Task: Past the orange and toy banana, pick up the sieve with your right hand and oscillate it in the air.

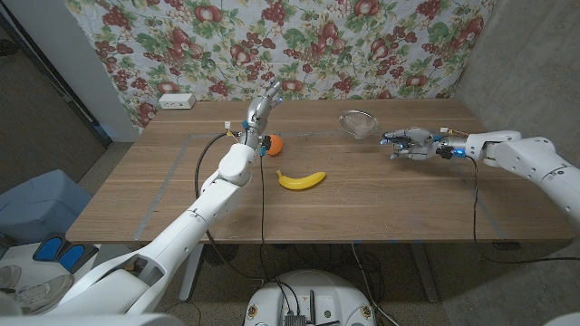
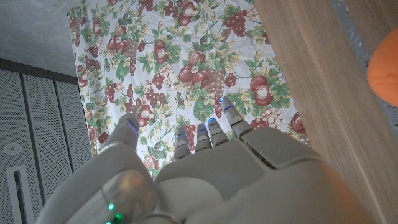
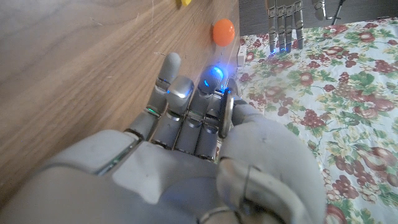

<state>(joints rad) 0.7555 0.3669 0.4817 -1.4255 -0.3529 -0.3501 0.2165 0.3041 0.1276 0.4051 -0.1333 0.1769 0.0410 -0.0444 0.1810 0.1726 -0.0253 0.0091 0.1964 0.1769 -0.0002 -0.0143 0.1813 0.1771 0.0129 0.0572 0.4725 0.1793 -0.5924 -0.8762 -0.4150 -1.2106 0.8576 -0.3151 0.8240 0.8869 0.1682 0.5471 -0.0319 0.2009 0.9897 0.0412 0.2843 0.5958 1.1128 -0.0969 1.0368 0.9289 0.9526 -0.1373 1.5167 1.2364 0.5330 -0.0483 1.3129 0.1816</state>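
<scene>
A wire-mesh sieve [image 1: 358,122] hangs over the far right part of the wooden table [image 1: 381,199], bowl tilted. My right hand [image 1: 412,143] grips its thin metal handle [image 3: 226,115] between thumb and curled fingers. I cannot tell whether the bowl touches the wood. The orange [image 1: 275,143] sits near the table's middle, also seen as the orange [image 3: 222,30] and the orange [image 2: 385,62] in the wrist views. The toy banana [image 1: 301,179] lies just in front of it. My left hand [image 1: 262,107] is raised behind the orange, fingers [image 2: 205,134] apart and holding nothing.
A white box [image 1: 177,100] sits at the table's far left corner. A black cable [image 1: 201,158] runs across the table beside my left arm. The floral cloth [image 1: 299,45] hangs behind the table. A blue seat [image 1: 36,204] stands to the left.
</scene>
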